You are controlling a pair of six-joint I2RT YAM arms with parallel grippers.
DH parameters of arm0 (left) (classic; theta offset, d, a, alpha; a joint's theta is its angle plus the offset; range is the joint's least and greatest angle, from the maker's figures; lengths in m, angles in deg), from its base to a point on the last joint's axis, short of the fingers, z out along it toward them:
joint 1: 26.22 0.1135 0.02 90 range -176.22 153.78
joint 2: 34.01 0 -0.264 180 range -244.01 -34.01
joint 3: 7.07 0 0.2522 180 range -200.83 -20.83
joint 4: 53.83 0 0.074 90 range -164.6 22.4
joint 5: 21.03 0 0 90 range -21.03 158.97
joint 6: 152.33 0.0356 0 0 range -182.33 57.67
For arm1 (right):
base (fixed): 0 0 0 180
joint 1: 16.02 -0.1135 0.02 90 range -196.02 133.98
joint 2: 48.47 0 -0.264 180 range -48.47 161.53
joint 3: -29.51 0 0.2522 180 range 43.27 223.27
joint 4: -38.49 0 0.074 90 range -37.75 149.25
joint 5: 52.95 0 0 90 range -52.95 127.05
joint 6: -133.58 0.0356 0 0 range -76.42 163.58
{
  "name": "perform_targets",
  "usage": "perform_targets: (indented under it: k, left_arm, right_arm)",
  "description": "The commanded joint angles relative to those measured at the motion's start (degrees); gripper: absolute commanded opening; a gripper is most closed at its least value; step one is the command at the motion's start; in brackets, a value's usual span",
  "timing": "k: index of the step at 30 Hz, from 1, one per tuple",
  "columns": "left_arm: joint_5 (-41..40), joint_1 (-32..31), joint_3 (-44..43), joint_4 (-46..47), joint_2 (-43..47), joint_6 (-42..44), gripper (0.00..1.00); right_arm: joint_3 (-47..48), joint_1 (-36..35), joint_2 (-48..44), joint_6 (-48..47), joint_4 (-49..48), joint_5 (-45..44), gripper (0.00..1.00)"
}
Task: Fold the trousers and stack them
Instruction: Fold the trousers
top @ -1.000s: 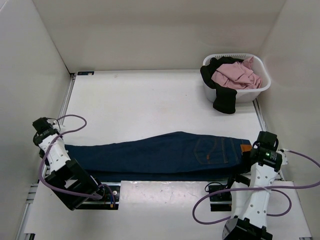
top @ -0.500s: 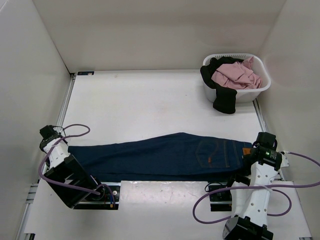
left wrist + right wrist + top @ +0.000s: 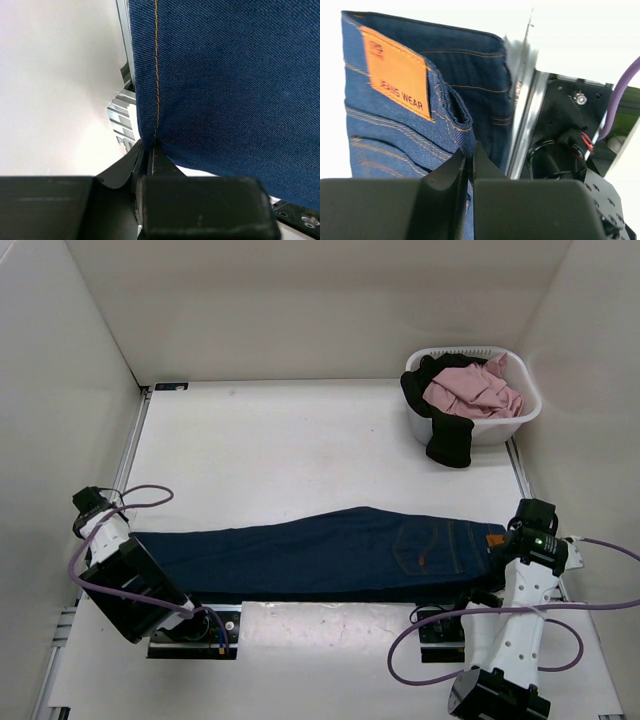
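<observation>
Where the flat white tabletop (image 3: 280,450) met its near edge, the long pair of dark navy-blue denim trousers (image 3: 320,552) lay stretched from left to right between the two arms, legs together, waist toward the right. Well apart, in the far right corner, stood a white plastic laundry basket (image 3: 522,416) holding a crumpled pink garment (image 3: 470,392) and a black garment (image 3: 450,440) draped over its rim.

The left gripper (image 3: 149,150) was pinched narrow on the leg end, right at the orange-stitched hem. The right gripper (image 3: 469,155) was clamped narrow on the waistband edge, just below the orange rectangular leather-look patch (image 3: 396,75).

Denim of this weight seemed heavy and fairly stiff for cloth, yet limp enough to sag in the middle when lifted; it was unlikely to slip from the pads. The doubled layers at hem and waistband looked like the firmest places to grip, and both ends would probably need carrying together to fold cleanly.
</observation>
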Motion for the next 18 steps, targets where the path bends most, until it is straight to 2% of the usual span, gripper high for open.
perform_targets:
  k: [1, 3, 4, 5, 6, 7, 8, 11, 13, 15, 18]
  left_arm:
    - [-1.3, 0.5, -1.09, 1.6, 0.48, 0.65, 0.14]
    - [-1.3, 0.5, -0.48, 1.6, -0.04, 0.65, 0.18]
    - [-1.3, 0.5, -0.47, 1.6, -0.05, 0.65, 0.23]
    - [-1.3, 0.5, 0.05, 1.6, -0.05, 0.65, 0.31]
    - [-1.3, 1.02, 0.06, 1.6, -0.57, 0.65, 0.43]
    - [-1.82, 1.03, 0.06, 1.6, -0.58, 0.65, 0.53]
    - [-1.83, 1.03, 0.06, 1.6, -0.58, 1.17, 0.64]
    - [-1.83, 1.03, -2.31, 1.6, -0.58, 1.17, 0.68]
    - [-0.7, 1.03, -5.54, 0.73, 0.21, 0.65, 0.68]
    - [1.41, 1.03, -8.71, -1.02, 1.09, -0.14, 0.68]
    - [10.89, -0.2, -14.61, -7.96, 2.59, -1.45, 0.67]
  right_arm:
    - [-2.64, 0.26, -0.24, 0.98, 1.86, -2.42, 0.0]
    - [-3.43, 0.26, -0.24, 1.69, 2.56, -3.73, 0.1]
    - [-3.43, 0.26, -0.24, 1.69, 2.56, -3.74, 0.19]
    - [-3.43, 0.26, -0.77, 2.38, 3.08, -3.74, 0.46]
    - [-3.43, 0.26, -0.77, 3.0, 3.09, -4.52, 0.61]
    - [-2.74, 0.26, -0.77, 3.01, 3.09, -4.53, 0.79]
    - [-1.6, 0.26, -0.77, 3.01, 3.09, -5.14, 0.83]
    - [1.04, 0.26, -0.25, 0.64, 0.55, -5.14, 0.88]
    - [3.68, 0.26, 0.36, -4.7, -5.74, -0.52, 0.9]
    - [5.26, 0.26, 2.82, -13.11, -9.99, 4.33, 0.81]
    - [6.85, -3.24, 8.53, -17.9, -13.61, 9.09, 0.67]
